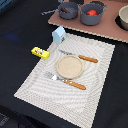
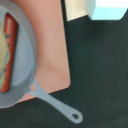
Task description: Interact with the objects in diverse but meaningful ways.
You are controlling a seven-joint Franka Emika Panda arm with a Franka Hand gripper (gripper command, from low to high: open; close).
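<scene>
Milk carton point(image 1: 59, 34): pale blue and white, upright at the far corner of the striped placemat point(image 1: 100, 65).
Butter box point(image 1: 40, 52): yellow, lying just off the placemat's edge on the exterior view's left.
Pot point(image 1: 92, 13): grey, two handles, on the pinkish board point(image 1: 107, 31); a red tomato point(image 1: 92, 12) sat inside.
Pan point(image 2: 22, 75): grey, long handle, on the same board; a brown sausage point(image 2: 8, 50) lay in it.
Plate point(image 1: 68, 66): tan, round, between fork point(image 1: 64, 80) and knife point(image 1: 80, 57).
Table point(image 1: 20, 25): dark.
Claw: out of sight, so I could not tell its grip.
</scene>
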